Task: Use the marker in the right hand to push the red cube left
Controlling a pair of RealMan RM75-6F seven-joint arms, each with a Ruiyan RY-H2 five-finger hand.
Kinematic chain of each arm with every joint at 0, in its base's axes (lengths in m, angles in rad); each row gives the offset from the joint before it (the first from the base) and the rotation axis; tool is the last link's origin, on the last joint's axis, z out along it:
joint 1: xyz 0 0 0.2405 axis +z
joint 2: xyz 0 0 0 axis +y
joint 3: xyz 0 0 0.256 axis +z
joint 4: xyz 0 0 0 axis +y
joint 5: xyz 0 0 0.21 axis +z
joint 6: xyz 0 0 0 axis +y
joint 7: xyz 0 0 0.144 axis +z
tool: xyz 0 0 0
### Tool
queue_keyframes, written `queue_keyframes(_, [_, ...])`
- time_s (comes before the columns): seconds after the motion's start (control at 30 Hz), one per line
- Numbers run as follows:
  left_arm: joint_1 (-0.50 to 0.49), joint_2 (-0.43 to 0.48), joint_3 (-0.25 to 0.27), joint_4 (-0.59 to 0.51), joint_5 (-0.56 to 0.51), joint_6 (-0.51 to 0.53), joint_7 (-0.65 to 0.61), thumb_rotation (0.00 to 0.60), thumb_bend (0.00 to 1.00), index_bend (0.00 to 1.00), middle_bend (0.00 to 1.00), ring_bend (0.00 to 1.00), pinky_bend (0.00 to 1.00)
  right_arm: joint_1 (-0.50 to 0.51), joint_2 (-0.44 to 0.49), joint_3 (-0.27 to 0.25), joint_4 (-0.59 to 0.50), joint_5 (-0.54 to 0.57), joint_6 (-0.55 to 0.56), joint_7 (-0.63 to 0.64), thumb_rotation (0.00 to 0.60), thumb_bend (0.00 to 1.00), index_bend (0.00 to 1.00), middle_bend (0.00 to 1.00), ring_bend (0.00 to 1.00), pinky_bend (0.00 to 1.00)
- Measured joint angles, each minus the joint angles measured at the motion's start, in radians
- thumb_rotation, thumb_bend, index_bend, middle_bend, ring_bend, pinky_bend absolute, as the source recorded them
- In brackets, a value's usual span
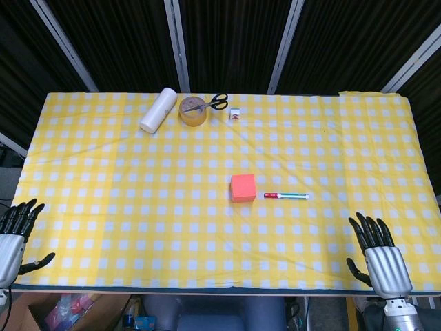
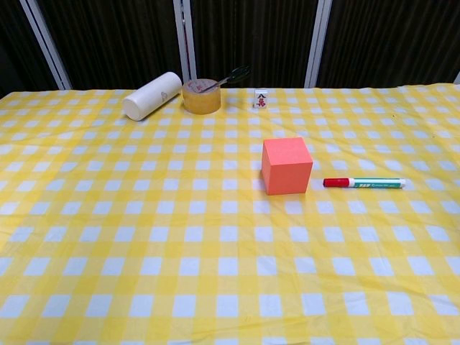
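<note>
At the near edge of the table (image 1: 83, 227) both hands are held raised and apart from everything: the right hand (image 1: 377, 256) is by the near right corner with its fingers spread and nothing in them, and the left hand (image 1: 17, 231) waits by the near left corner, likewise released and empty. Neither shows in the chest view. So the task has not yet begun; the tool must first be picked up. The marker (image 2: 364, 183) lies flat on the checked cloth right of centre, its red cap pointing at the red cube (image 2: 286, 166) and stopping just short of it, which suits a leftward push once the right hand has it. The cube stands square near the middle of the table, with open cloth on its left to slide over. Along the far edge, well clear of that path, lie a white roll (image 1: 158, 109), a tape ring (image 1: 193, 111) with scissors (image 1: 216, 103) across it, and a small tile (image 2: 261, 98).
</note>
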Motion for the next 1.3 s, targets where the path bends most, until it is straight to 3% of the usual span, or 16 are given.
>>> queue_keyframes(0.53, [-0.002, 0.0, 0.001, -0.003, 0.008, 0.002, -0.005, 0.6, 0.0, 0.0, 0.0, 0.0, 0.0, 0.009, 0.003, 0.017, -0.026, 0.033, -0.02, 0.02, 0.6, 0.39, 0.0, 0.0, 0.0, 0.0])
queue_keyframes(0.73, [-0.008, 0.006, 0.003, -0.002, 0.02, -0.002, -0.025, 0.6, 0.0, 0.0, 0.0, 0.0, 0.0, 0.059, -0.016, 0.058, -0.076, 0.052, -0.067, -0.025, 0.6, 0.39, 0.2, 0.03, 0.0, 0.0])
queue_keyframes(1.0, [-0.013, 0.012, 0.01, 0.004, 0.041, 0.002, -0.038, 0.6, 0.0, 0.0, 0.0, 0.0, 0.0, 0.187, -0.138, 0.161, -0.105, 0.169, -0.202, -0.218, 0.6, 0.39, 0.38, 0.13, 0.01, 0.0])
queue_keyframes(1.3, [-0.016, 0.029, 0.003, 0.0, 0.024, -0.004, -0.08, 0.6, 0.0, 0.0, 0.0, 0.0, 0.0, 0.355, -0.319, 0.304, -0.039, 0.419, -0.324, -0.397, 0.6, 0.39, 0.38, 0.14, 0.02, 0.0])
